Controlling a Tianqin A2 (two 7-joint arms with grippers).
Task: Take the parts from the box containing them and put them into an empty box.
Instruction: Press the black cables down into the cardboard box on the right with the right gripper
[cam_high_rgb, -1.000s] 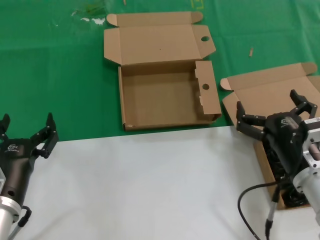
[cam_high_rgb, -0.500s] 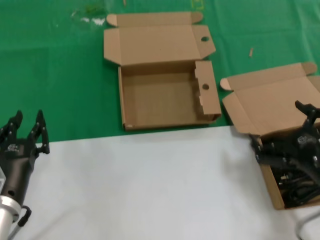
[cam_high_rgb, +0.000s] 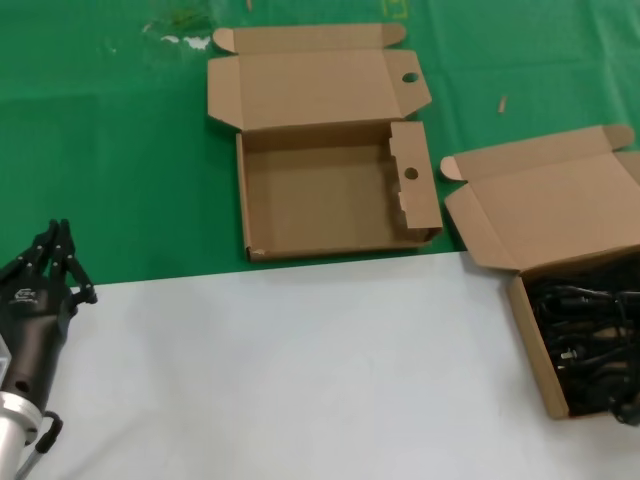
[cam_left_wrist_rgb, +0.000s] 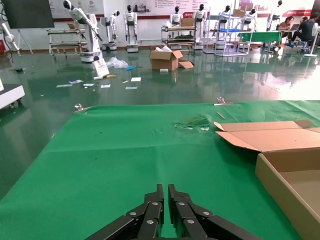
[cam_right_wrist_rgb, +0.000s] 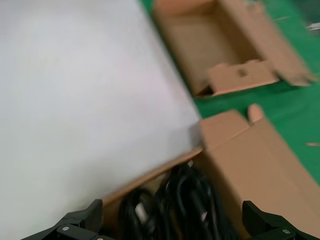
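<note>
The empty box (cam_high_rgb: 330, 190) lies open on the green cloth (cam_high_rgb: 110, 150), its hinged lid folded back toward the far side and its near wall just behind the edge of the white table surface (cam_high_rgb: 300, 370). A side flap with a round hole stands along its right wall. A broad stretch of bare white surface lies between the two arms, and a strip of green cloth separates the empty box from the box containing the parts (cam_high_rgb: 560, 250), which sits at the right edge of the head view with its plain lid tilted back.

The black power cables (cam_high_rgb: 590, 345) lie tangled in that box, their loops running mostly from left to right; individual bundles cannot be told apart.

The right gripper (cam_right_wrist_rgb: 175, 220) has left the head view since a second ago, when it hovered over the cable box; the right wrist view shows its fingers spread wide above the cables. The left gripper (cam_high_rgb: 55, 262), splayed earlier, now has its fingers pressed together at the table's left edge.
</note>
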